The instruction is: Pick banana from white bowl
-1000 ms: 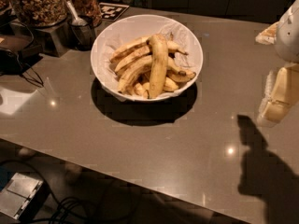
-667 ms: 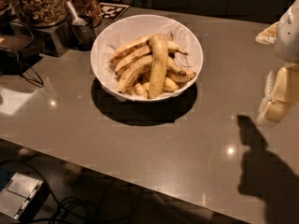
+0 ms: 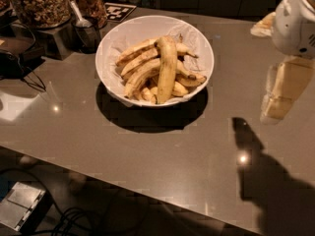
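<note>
The white bowl (image 3: 120, 38) stands on the grey table, left of centre and toward the back. It holds several yellow bananas. The banana (image 3: 166, 68), thick with brown blemishes and dark ends, lies on top of the pile and runs front to back. Slimmer, paler bananas (image 3: 140, 58) lie under it to the left. My gripper (image 3: 281, 100) hangs at the right edge of the camera view below the white arm (image 3: 295, 21). It is well to the right of the bowl, above the table, and holds nothing that I can see.
A small dark metal cup with a spoon (image 3: 86, 31) stands just left of the bowl. Glass jars of nuts (image 3: 39, 4) are behind it. A black cable (image 3: 24, 77) lies at far left. A pale finger of my gripper shows at back right. The table's front edge (image 3: 123, 178) has a box and cables (image 3: 22, 208) below it.
</note>
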